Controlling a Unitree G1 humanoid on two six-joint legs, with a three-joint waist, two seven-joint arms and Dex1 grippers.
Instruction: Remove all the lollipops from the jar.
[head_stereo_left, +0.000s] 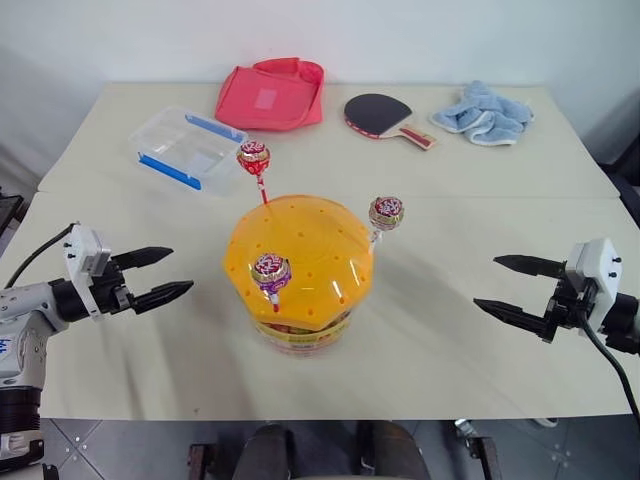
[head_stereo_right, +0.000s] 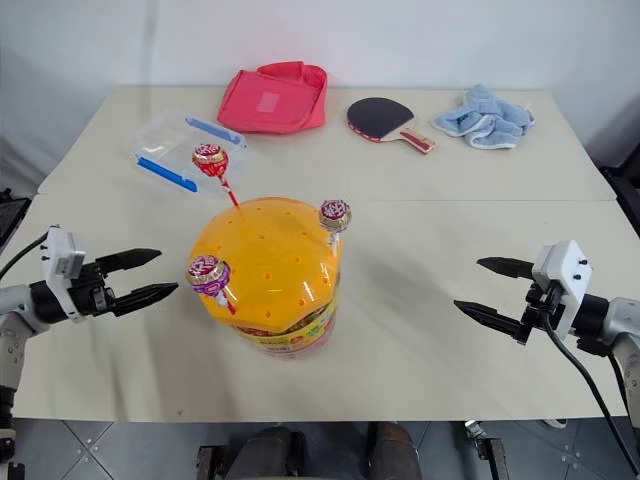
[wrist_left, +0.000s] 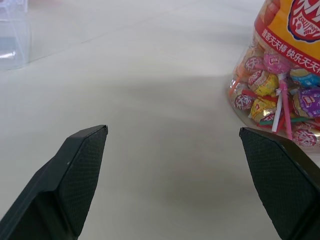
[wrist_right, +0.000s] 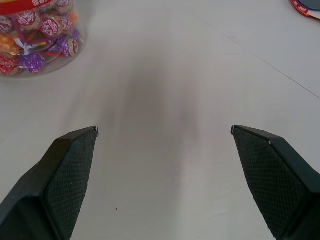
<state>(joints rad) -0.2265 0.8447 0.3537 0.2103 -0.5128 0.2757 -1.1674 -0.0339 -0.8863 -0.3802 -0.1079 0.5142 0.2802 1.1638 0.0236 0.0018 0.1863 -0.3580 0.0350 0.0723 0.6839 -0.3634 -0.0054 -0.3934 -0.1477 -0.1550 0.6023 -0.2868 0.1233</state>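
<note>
Jar (head_stereo_left: 300, 270) sits mid-bench (head_stereo_left: 420, 330), three lollipops (head_stereo_left: 270, 272) poking from its orange lid, apparently through the holes. Left pincer (head_stereo_left: 165, 275) hangs spread and empty on one side, right pincer (head_stereo_left: 505, 285) spread and empty on the other, both well apart from the jar.

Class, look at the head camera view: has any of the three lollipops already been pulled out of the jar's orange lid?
No: all three lollipops stand with sticks in the jar lid.

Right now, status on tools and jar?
Left tool and right tool open, empty, flanking the jar. Three lollipops still stuck in its lid. Nothing in the way.
</note>
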